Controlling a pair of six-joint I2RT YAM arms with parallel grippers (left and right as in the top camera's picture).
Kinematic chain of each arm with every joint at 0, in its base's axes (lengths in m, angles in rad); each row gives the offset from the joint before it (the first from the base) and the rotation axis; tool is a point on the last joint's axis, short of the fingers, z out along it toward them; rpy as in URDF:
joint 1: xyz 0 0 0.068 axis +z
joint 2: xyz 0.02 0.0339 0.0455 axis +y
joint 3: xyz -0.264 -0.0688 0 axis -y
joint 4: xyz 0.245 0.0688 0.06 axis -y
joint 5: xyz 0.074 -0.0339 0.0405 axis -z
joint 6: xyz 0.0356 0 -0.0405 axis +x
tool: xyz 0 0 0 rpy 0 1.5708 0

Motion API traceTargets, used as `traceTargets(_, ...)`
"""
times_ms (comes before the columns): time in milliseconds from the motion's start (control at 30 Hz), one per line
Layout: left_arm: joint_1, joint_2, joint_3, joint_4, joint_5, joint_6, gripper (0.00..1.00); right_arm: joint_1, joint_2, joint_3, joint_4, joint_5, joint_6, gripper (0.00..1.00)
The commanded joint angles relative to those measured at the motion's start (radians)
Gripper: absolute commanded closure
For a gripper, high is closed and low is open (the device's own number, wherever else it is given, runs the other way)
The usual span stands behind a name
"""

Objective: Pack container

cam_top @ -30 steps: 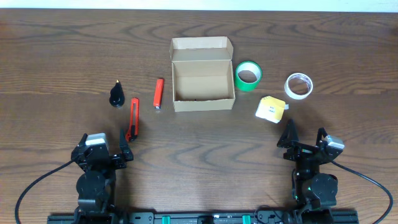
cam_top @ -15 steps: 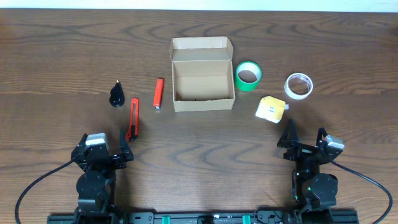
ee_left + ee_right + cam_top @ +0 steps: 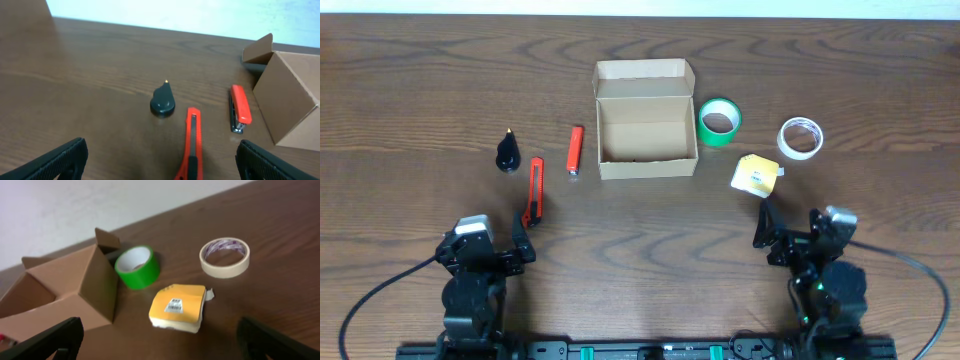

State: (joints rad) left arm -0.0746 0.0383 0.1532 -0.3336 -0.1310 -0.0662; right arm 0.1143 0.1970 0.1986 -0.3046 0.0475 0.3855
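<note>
Shows the container (image 3: 646,132) at the far middle of the table (image 3: 420,90), flap lid open. Has a green tape roll (image 3: 719,121) just right of it, a white tape roll (image 3: 800,138) farther right and a yellow pad (image 3: 756,175) nearer. Has a small red tool (image 3: 575,150), a red utility knife (image 3: 533,190) and a black cone (image 3: 508,152) to its left. Holds the left hand (image 3: 161,159) and the right hand (image 3: 160,339) wide and empty, at the near edge.

No text is legible; the white barcode label (image 3: 174,305) on the yellow pack (image 3: 189,296) is too blurred to read.
</note>
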Motion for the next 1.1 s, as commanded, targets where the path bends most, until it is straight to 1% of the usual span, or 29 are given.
traceTargets(0, 0.003, 0.074, 0.09, -0.008, -0.01, -0.065, 0.05, 0.009, 0.159, 0.178, -0.047, -0.035, -0.024, 0.01)
traceTargets(133, 0.003, 0.241, 0.226, -0.021, -0.018, -0.061, 0.05, 0.009, 0.44, 0.449, -0.203, -0.123, -0.025, 0.01)
traceTargets(233, 0.003, 0.413, 0.372, -0.085, -0.062, -0.06, 0.05, 0.009, 0.662, 0.707, -0.377, -0.165, -0.048, 0.01)
traceTargets(333, 0.003, 0.603, 0.529, -0.151, -0.059, -0.024, 0.05, 0.009, 0.837, 0.939, -0.513, -0.219, -0.099, 0.01)
traceTargets(433, 0.005, 0.758, 0.658, -0.183, -0.058, -0.015, 0.05, 0.009, 0.973, 1.114, -0.543, -0.269, -0.126, 0.01)
traceTargets(567, 0.025, 0.921, 0.801, -0.193, 0.002, -0.006, 0.05, -0.008, 1.149, 1.266, -0.539, -0.277, -0.182, 0.01)
traceTargets(667, 0.056, 1.015, 0.884, -0.234, 0.04, 0.0, 0.05, -0.038, 1.313, 1.384, -0.588, -0.321, -0.183, 0.01)
traceTargets(733, 0.094, 1.075, 0.931, -0.27, 0.044, 0.0, 0.05, -0.066, 1.451, 1.49, -0.658, -0.381, -0.228, 0.01)
traceTargets(767, 0.105, 1.086, 0.939, -0.281, 0.047, 0.0, 0.05, -0.074, 1.485, 1.514, -0.674, -0.407, -0.231, 0.01)
traceTargets(833, 0.146, 1.115, 0.957, -0.318, 0.054, 0.0, 0.05, -0.09, 1.553, 1.548, -0.68, -0.48, -0.231, 0.01)
traceTargets(933, 0.217, 1.136, 0.959, -0.349, 0.076, -0.001, 0.05, -0.105, 1.617, 1.55, -0.607, -0.523, -0.238, 0.01)
traceTargets(1000, 0.259, 1.139, 0.959, -0.364, 0.08, 0.0, 0.05, -0.109, 1.645, 1.556, -0.582, -0.513, -0.235, 0.01)
traceTargets(1067, 0.288, 1.139, 0.959, -0.371, 0.08, -0.001, 0.05, -0.109, 1.672, 1.574, -0.591, -0.459, -0.206, 0.02)
